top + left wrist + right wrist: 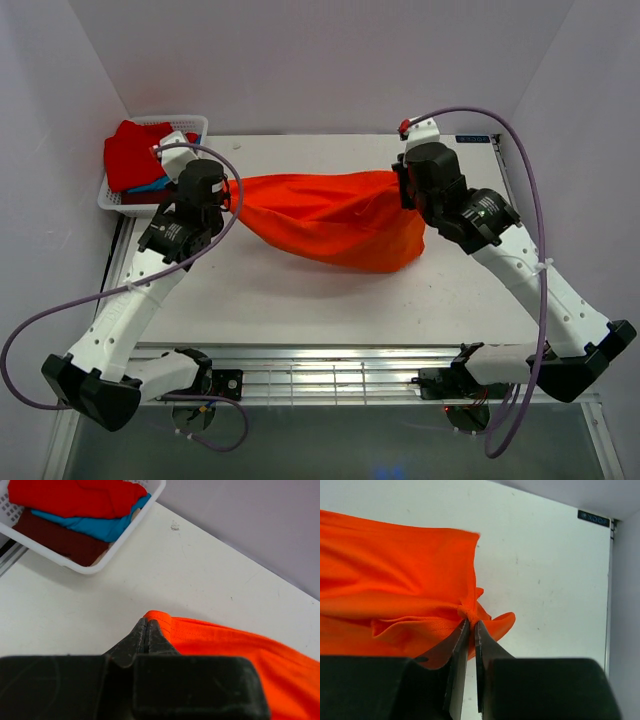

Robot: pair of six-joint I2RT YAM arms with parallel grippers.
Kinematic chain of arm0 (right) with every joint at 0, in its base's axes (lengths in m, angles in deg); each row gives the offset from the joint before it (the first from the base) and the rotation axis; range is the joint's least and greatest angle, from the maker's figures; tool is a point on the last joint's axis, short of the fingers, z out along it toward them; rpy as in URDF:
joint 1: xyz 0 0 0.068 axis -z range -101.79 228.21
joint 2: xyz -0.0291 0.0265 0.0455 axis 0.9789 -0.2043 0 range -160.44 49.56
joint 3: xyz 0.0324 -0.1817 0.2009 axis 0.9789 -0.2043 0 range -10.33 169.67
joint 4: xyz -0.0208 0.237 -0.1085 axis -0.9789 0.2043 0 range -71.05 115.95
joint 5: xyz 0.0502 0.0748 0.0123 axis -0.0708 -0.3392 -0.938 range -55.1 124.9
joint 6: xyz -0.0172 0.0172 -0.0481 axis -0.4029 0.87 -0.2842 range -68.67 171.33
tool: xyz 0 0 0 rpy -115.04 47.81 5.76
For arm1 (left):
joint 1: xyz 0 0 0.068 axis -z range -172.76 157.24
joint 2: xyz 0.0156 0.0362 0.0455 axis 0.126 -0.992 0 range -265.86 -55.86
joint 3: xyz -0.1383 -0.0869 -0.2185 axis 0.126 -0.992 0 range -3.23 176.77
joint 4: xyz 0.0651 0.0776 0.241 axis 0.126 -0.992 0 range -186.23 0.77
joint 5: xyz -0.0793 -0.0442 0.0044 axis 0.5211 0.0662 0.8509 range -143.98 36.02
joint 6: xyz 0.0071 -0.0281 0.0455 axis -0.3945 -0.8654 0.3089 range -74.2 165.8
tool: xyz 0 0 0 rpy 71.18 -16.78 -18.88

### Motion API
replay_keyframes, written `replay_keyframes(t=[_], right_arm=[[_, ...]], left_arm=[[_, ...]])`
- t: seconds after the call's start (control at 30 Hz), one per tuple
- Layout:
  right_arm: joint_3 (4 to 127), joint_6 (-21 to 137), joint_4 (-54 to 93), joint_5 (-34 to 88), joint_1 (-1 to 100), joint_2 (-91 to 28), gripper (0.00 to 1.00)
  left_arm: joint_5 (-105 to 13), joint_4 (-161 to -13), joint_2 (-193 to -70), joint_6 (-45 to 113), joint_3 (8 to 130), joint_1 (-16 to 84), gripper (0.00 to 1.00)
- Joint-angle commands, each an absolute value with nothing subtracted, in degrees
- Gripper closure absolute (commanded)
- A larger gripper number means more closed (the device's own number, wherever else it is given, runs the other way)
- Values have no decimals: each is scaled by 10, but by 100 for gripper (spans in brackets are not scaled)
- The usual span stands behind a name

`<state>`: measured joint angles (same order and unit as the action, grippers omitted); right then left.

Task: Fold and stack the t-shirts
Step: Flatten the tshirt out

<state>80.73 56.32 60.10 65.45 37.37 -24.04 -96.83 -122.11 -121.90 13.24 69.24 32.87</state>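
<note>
The bright orange-red t-shirt [330, 215] hangs stretched between my two grippers above the middle of the table, sagging toward the front. My left gripper [232, 193] is shut on its left edge; the hem [165, 622] shows right at the closed tips in the left wrist view. My right gripper [398, 185] is shut on a bunched fold [470, 612] of the shirt's right end. A red t-shirt [135, 152], a blue one [100, 526] and a dark maroon one [60, 540] lie piled in the white basket at the far left.
The white lattice basket [190, 123] stands at the table's far left corner, just behind my left gripper. The white table [330, 300] runs forward to a metal rail at the near edge. Grey walls enclose the back and both sides.
</note>
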Motion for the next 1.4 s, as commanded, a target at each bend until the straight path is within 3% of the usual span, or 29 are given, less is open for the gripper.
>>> replay_keyframes(t=[0.0, 0.03, 0.07, 0.17, 0.47, 0.53, 0.57, 0.67, 0.83, 1.13, 1.23, 1.37], right_arm=[[759, 599, 643, 735, 378, -224, 86], [729, 615, 642, 739, 380, -210, 85], [714, 624, 642, 740, 381, -204, 77], [662, 645, 639, 745, 390, -192, 65], [564, 673, 556, 646, 394, -188, 76], [518, 668, 514, 576, 394, -193, 66], [503, 667, 493, 551, 394, -197, 55], [453, 668, 409, 472, 394, -228, 43], [470, 640, 344, 453, 394, -327, 38], [545, 605, 337, 476, 396, -418, 43], [542, 604, 339, 483, 396, -415, 52], [530, 605, 342, 485, 396, -402, 75]], left_arm=[[-1004, -1266, -1198, 131, 675, 329, 100], [-1000, -1268, -1196, 128, 658, 329, 100], [-996, -1272, -1194, 122, 648, 329, 100], [-959, -1272, -1191, 101, 609, 329, 100], [-912, -1269, -1184, 72, 544, 329, 100], [-911, -1268, -1183, 72, 536, 329, 100], [-909, -1268, -1186, 72, 535, 329, 100], [-899, -1268, -1190, 73, 532, 329, 100], [-898, -1268, -1197, 77, 530, 329, 100], [-908, -1268, -1195, 79, 530, 329, 100], [-906, -1268, -1197, 80, 530, 329, 100], [-902, -1268, -1208, 79, 532, 329, 100]])
